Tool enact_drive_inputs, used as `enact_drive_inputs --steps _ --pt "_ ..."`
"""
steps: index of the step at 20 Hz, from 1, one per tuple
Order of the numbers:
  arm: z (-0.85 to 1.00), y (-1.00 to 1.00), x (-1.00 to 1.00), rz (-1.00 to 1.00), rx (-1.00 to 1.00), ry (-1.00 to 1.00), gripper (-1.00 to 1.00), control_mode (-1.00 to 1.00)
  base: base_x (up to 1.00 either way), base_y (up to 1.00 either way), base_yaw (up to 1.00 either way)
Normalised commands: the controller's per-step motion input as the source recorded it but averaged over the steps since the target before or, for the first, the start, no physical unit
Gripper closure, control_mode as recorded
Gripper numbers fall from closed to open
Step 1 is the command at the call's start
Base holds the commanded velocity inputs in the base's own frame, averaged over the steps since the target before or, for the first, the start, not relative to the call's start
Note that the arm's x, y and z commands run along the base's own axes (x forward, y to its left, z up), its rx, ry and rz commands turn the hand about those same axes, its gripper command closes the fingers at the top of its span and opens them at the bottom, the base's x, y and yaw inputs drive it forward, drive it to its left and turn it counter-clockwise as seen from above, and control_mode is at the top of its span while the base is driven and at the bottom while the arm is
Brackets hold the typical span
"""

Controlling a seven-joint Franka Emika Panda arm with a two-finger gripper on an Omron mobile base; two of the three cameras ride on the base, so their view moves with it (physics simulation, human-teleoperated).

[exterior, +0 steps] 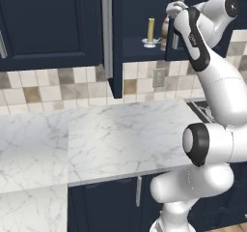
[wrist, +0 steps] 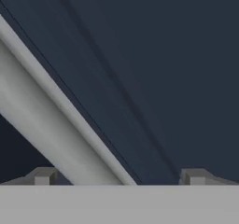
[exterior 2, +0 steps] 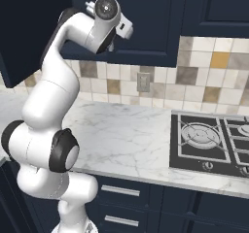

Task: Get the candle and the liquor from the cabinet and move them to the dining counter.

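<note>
While our gripper (wrist: pixel 119 176) hangs wide open with the cabinet (exterior: pixel 48 23) door's bar handle between its fingers, we see the pale yellow candle (exterior: pixel 151 29) on its white saucer beside the brownish bottle (exterior: pixel 164 33) on the shelf.

left base view: from behind the white jointed arm (exterior: pixel 212 81) on its left, looking forward and down over the white grey-veined marble desk (exterior: pixel 116 134) toward the dark navy wall cabinet (exterior: pixel 48 25).
right base view: from behind on the right, facing the same desk (exterior 2: pixel 126 135), tiled wall and cabinet (exterior 2: pixel 160 18), with the black gas hob (exterior 2: pixel 211 142) at its right.
shared: arm, desk, beige tile backsplash (exterior: pixel 62 88), cabinet underside.
hand view: very near, rolled, facing a navy cabinet door panel (wrist: pixel 154 73) with a silver bar handle (wrist: pixel 56 125) slanting across.
</note>
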Motion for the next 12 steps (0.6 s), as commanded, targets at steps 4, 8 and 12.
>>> enact_drive_inputs --steps 4,8,12 --pt "-0.09 0.00 0.50 0.00 0.06 0.00 1.00 -1.00 0.00 0.00 0.00" --pt "-0.26 0.03 0.37 0.00 0.01 0.00 1.00 -1.00 0.00 0.00 0.00" --pt "-0.40 -0.01 0.10 0.02 0.00 -0.14 1.00 -1.00 0.00 0.00 0.00"
